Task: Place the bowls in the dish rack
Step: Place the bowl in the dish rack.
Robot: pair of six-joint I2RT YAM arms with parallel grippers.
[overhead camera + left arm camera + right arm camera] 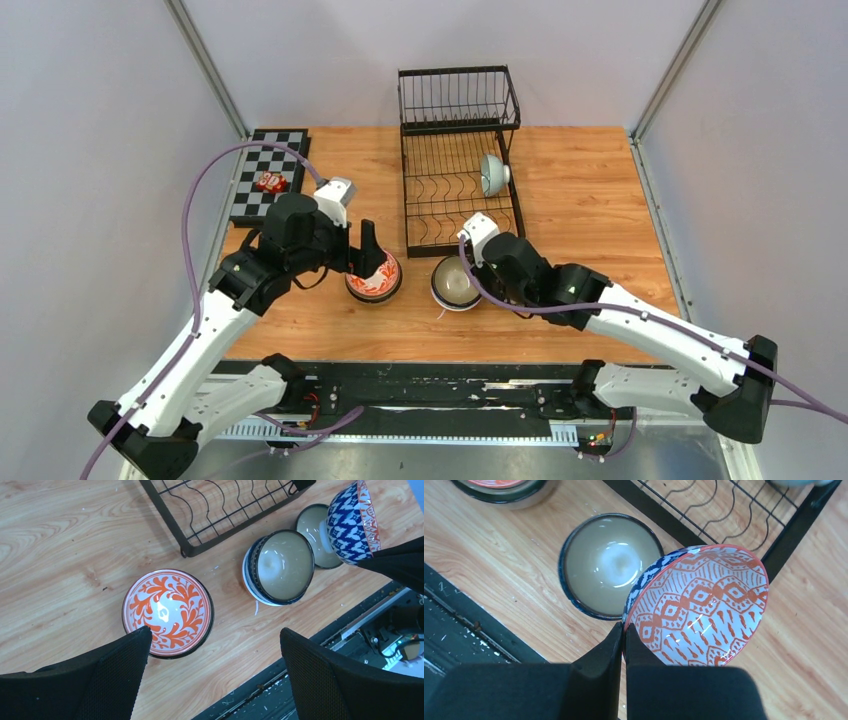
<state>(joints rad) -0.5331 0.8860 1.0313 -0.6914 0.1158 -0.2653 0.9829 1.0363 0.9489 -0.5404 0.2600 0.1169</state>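
At rack front edge, table side: right gripper is clamped on the rim of the blue-patterned bowl, both fingers pinched together on the near edge. Bowl is off the table and tilted. Right wrist view looks into its orange-on-white inside; left wrist view shows the blue and white outside. It sits just short of the rack, near the front corner, not inside it.

Cream bowl with a dark rim stands upright on the wood just beside the held bowl, close to the rack's front bar and apart from it. Left wrist view shows a second cream bowl right behind the first, partly hidden by the held bowl. Can't tell if the two touch.

Left gripper has its jaws spread wide and grips nothing. It hangs over the orange bowl, which is white inside with an orange leaf pattern and stands upright on the table, left of the cream bowl and well apart from it. One finger overlaps the bowl's near rim in the wrist view; contact not clear.

Green bowl is loaded: on edge in the rack's lower section, right side, opening facing left.

Checkerboard lies at the far left of the table with a small red item on it, too small to identify.
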